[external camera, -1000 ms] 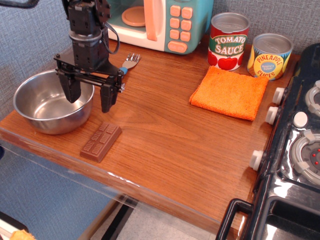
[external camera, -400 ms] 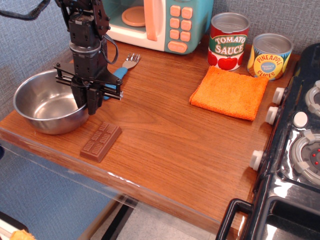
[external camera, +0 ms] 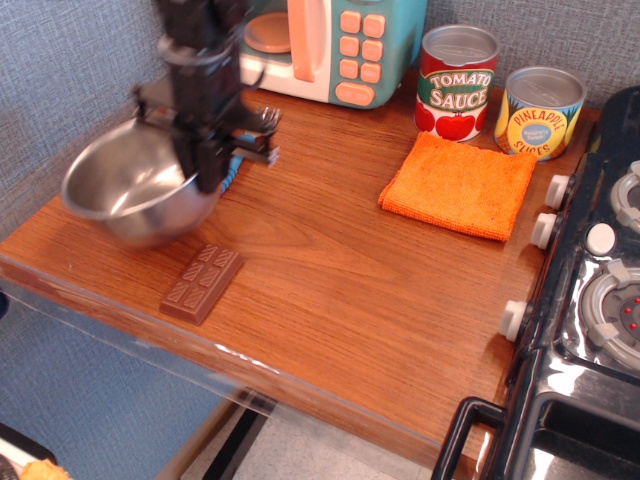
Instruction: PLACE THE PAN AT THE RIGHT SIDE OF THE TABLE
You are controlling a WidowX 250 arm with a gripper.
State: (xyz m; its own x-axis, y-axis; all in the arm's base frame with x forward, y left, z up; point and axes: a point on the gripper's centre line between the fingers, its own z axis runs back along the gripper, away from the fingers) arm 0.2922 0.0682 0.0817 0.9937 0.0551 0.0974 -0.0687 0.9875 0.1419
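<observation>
The pan (external camera: 125, 185) is a round shiny steel bowl at the left of the table (external camera: 330, 290). It is tilted and lifted a little off the wood, and slightly blurred. My black gripper (external camera: 208, 172) comes down from above and is shut on the pan's right rim. The fingertips are partly hidden by the rim.
A chocolate bar (external camera: 202, 283) lies just in front of the pan. A fork (external camera: 262, 122) lies behind the gripper. A toy microwave (external camera: 320, 45) stands at the back. An orange cloth (external camera: 458, 184), a tomato can (external camera: 456, 80), a pineapple can (external camera: 540, 112) and a black stove (external camera: 590, 300) are on the right.
The open jaws closed on the pan's right rim. The gripper then rose and moved right, taking the pan with it and tilting it.
</observation>
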